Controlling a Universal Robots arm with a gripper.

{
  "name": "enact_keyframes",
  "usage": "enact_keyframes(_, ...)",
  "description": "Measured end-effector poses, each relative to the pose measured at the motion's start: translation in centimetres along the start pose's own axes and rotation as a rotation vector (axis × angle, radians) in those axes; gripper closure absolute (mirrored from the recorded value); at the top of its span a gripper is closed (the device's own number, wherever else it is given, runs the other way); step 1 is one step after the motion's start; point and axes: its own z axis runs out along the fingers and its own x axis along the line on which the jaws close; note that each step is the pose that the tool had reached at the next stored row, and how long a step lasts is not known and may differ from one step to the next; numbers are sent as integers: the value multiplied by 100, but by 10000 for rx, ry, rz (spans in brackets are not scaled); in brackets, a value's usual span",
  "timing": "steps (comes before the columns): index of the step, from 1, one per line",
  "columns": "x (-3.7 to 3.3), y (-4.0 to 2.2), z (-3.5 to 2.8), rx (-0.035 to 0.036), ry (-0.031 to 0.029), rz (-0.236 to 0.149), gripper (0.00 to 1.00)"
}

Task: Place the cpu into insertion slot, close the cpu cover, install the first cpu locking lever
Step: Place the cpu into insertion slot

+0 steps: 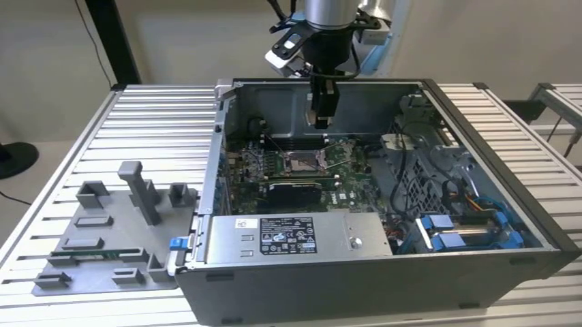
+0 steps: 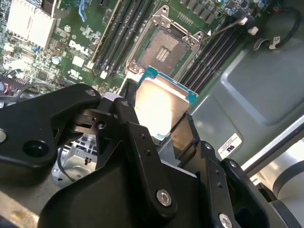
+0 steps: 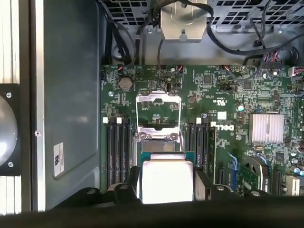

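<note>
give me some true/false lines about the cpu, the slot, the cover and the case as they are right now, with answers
1. The gripper is shut on the cpu. True.
2. The cpu already sits in the insertion slot. False: it is held above the slot, whose dark centre lies bare.
3. The cpu cover is closed over the slot. False: it is swung open.
4. The computer case lies open on a slatted table. True.
5. The grey fixture tray lies on the exterior view's right of the case. False: it lies on the left.
</note>
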Motion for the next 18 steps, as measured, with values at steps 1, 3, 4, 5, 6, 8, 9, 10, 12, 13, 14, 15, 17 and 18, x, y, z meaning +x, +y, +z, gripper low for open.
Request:
enact_keyframes(1, -1, -1, 18, 6, 1, 0, 100)
enact_keyframes(3, -2, -1, 44, 29, 0, 1, 100)
enact_keyframes(4, -2, -2, 60, 38, 0, 2, 100)
enact_keyframes(5, -3, -3, 77, 42, -1, 3, 100)
enact_keyframes(6, -4, -3, 96, 47, 0, 3, 100)
enact_keyframes(8, -3, -4, 132, 51, -1, 2, 100)
enact_keyframes(9, -3, -4, 144, 53, -1, 1, 100)
enact_keyframes(10, -4, -5, 154, 60, -1, 2, 100)
enact_keyframes(12, -5, -6, 175, 73, -1, 4, 100)
enact_keyframes(13, -5, -6, 186, 79, 0, 4, 100)
enact_keyframes(14, -5, -6, 196, 86, 0, 4, 100)
enact_keyframes(15, -6, -7, 208, 93, -2, 4, 100)
enact_keyframes(17, -5, -8, 241, 96, -1, 4, 100)
enact_keyframes(18, -3, -8, 257, 96, -1, 4, 100)
